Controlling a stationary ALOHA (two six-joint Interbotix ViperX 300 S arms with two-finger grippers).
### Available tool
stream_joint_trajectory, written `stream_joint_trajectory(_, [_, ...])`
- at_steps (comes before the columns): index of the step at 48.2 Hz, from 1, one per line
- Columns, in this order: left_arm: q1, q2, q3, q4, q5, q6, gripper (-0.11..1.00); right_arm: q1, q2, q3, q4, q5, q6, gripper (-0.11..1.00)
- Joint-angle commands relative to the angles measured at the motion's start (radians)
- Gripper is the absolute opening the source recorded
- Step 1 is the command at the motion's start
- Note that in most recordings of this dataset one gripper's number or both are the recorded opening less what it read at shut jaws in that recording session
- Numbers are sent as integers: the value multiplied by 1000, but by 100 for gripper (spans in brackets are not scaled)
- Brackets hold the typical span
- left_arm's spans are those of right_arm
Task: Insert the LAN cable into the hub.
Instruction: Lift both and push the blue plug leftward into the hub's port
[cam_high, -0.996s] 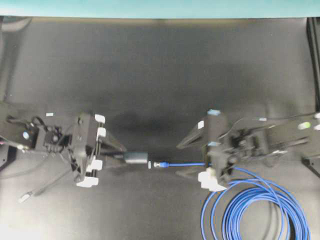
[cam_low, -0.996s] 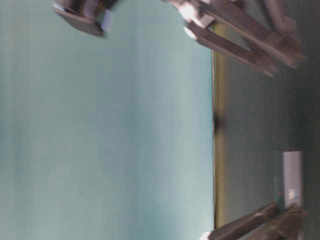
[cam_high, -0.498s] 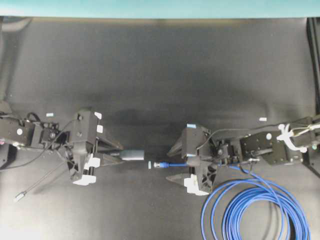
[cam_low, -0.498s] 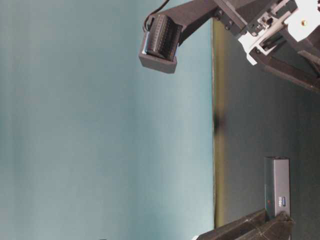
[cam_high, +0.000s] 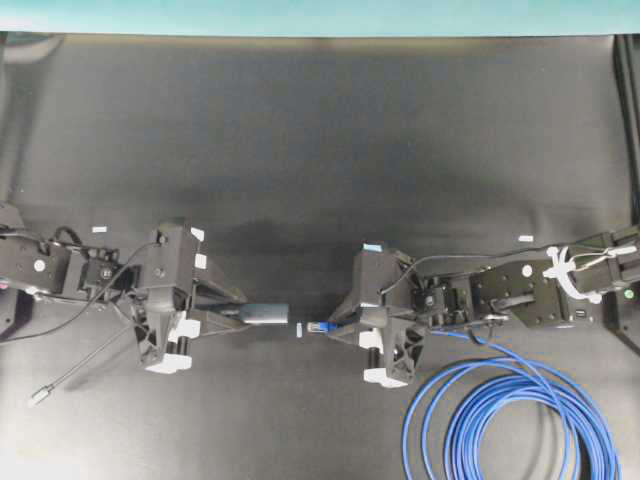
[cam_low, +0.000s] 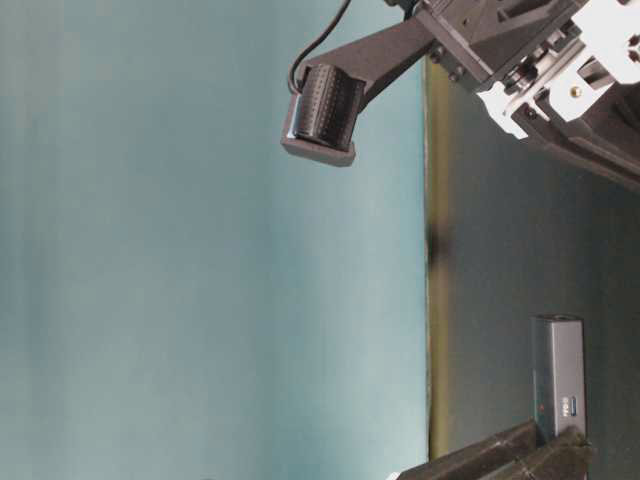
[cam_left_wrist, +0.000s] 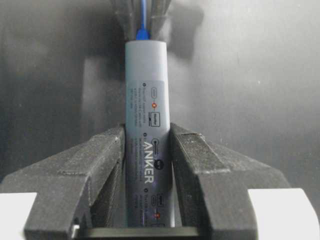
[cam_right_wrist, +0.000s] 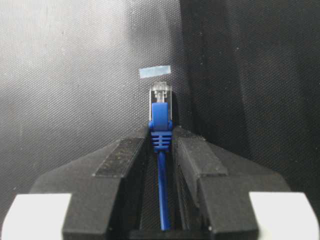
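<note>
Left gripper is still clamping the hub, jaws tight on its sides, hub held level just above the bench. Right gripper has moved in toward the plug since a second ago; jaws, wide then, are now closing on the LAN cable boot, plug just short of the hub.

Left claw and right claw face each other low, both clamped
</note>
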Motion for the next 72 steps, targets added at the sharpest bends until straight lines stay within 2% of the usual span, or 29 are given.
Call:
stream_joint_trajectory(1, [-2, -18, -26, 2, 15, -2, 28, -5, -49, -6, 17, 8, 8, 13])
stream_joint_trajectory(10, [-2, -28, -34, 3, 66, 0, 28, -25, -153, 3, 26, 69, 8, 13])
stream_joint_trajectory(18, [-2, -28, -35, 2, 69, 2, 28, -25, -189, -20, 26, 100, 8, 13])
stream_joint_trajectory(33, [21, -20, -64, 3, 94, 15, 28, -25, -170, -64, 23, 112, 2, 13])
stream_joint_trajectory(59, [25, -5, -74, 3, 101, 18, 28, -23, -166, -64, 23, 112, 3, 13])
stream_joint_trajectory(72, [21, 20, -104, 3, 114, 51, 28, -23, -158, -67, 25, 112, 3, 13])
